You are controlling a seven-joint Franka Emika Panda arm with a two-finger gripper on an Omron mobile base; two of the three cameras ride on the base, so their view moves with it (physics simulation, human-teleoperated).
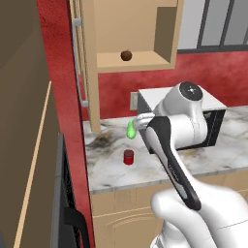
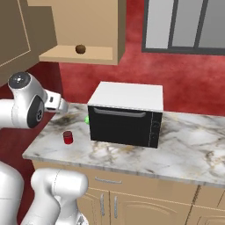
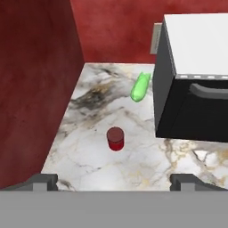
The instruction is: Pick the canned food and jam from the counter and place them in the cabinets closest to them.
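Where the left base view looks down, the canned food (image 1: 128,157), a plain dark-red cylinder, stands upright on the tabletop (image 1: 111,169); the arm hides most of the microwave (image 1: 213,116). From the right, a green thing (image 2: 87,119) peeks past the microwave's left edge. Through the hand view, the tool (image 3: 114,181) is spread wide and empty, the can just beyond it.

The canned food (image 3: 116,138) is showing a plain dark red all over, its top a shade duller. The counter (image 2: 184,149) under it is showing white-grey marble with brownish veins and a darker smudged patch near the far left corner. The small oblong thing (image 3: 140,87) is glowing bright green. The microwave (image 2: 125,118) is wearing a black front and a white top, with a grey handle bar. The wall (image 1: 213,72) behind is showing mottled red. The open cabinet (image 1: 138,60) is showing light tan wood, and the round ball (image 1: 126,55) on its shelf is looking dark brown. The drawers (image 2: 132,193) below are matching that tan.
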